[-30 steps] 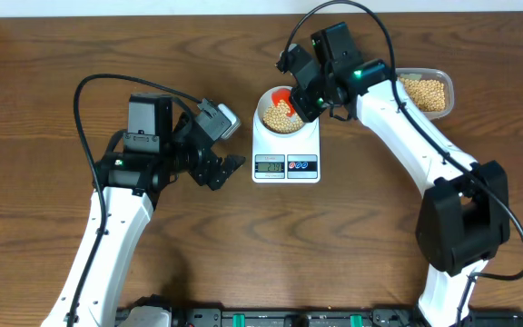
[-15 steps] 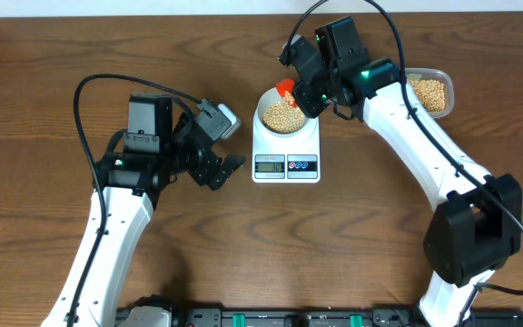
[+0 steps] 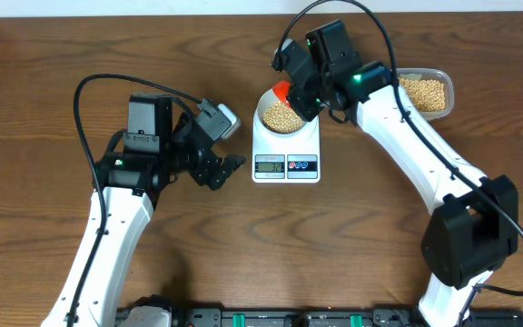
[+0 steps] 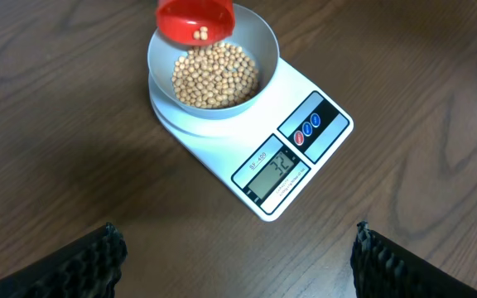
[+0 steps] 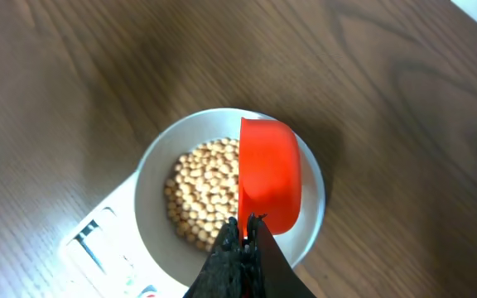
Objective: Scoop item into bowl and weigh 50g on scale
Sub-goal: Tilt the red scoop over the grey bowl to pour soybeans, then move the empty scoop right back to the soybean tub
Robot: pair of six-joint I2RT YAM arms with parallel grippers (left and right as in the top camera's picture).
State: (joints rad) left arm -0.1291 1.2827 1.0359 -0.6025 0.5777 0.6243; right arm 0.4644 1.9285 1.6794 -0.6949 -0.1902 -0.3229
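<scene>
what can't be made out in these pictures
Overhead: the scale's display digits are too small to read; the right arm covers the clear tub's left end.
Left wrist: the top edge cuts off the red scoop, handle unseen.
Right wrist: the right fingers cover the scoop's handle; the scoop hides the soybeans under it.

Clear plastic tub back right on wooden table; red scoop tilted.
</scene>
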